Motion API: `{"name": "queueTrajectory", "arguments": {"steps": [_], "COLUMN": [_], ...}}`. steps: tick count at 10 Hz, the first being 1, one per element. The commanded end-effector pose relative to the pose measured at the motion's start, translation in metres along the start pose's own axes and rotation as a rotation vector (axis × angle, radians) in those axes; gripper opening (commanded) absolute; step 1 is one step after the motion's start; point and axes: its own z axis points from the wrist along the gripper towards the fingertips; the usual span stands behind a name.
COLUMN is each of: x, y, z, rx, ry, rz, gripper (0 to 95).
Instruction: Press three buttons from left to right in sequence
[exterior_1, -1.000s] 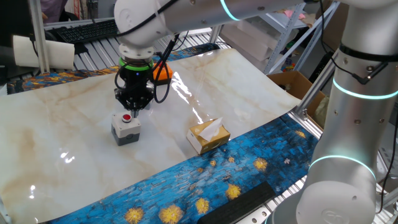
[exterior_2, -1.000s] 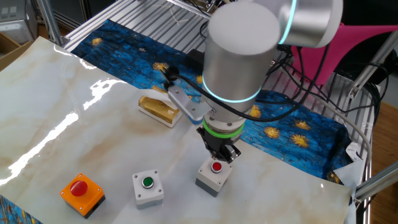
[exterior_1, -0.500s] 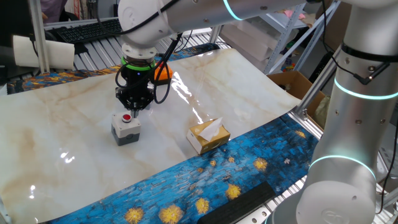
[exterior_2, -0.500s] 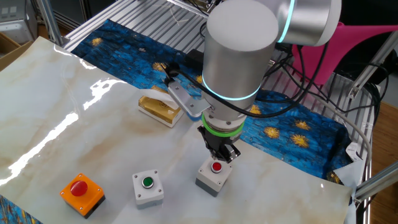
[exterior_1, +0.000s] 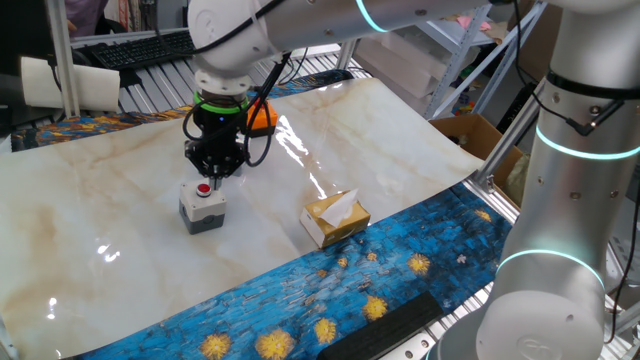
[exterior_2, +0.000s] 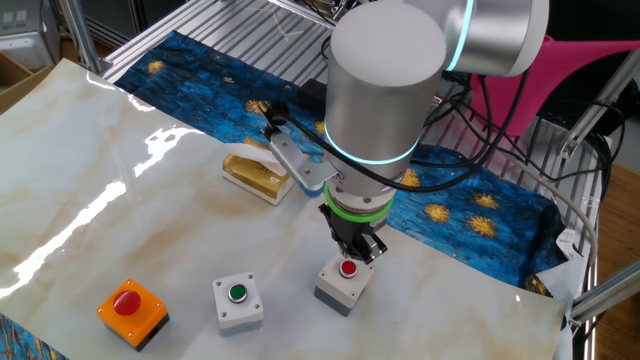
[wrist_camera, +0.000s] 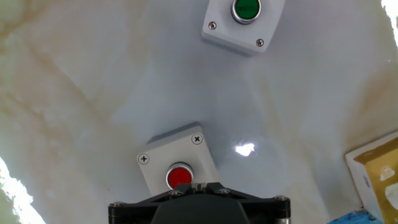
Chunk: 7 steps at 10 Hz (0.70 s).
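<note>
A grey box with a red button (exterior_1: 203, 189) stands on the marble table; it shows too in the other fixed view (exterior_2: 348, 268) and at the bottom of the hand view (wrist_camera: 179, 176). My gripper (exterior_1: 215, 172) hangs just above and slightly behind that button, its fingertips (wrist_camera: 200, 185) shut together with nothing held. The grey box with a green button (exterior_2: 237, 293) stands beside it, also at the top of the hand view (wrist_camera: 246, 9). The orange box with a red button (exterior_2: 128, 300) is furthest along the row; in one fixed view only its orange edge (exterior_1: 262, 117) peeks from behind my arm.
A tan tissue box (exterior_1: 335, 217) (exterior_2: 255, 176) lies on the table toward the blue patterned cloth (exterior_1: 330, 290). In the other fixed view it sits behind my arm. The robot's white base column (exterior_1: 560, 200) stands at the right.
</note>
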Motion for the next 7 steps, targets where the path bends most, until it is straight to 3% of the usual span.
{"name": "queueTrajectory", "arguments": {"steps": [1,7], "x": [0.001,0.0011], "y": [-0.0007,-0.0002], "z": [0.0006,0.001], "rx": [-0.002,-0.002], "ry": [-0.003,-0.006], "rz": [-0.01,-0.001], "gripper": [0.0,0.0]}}
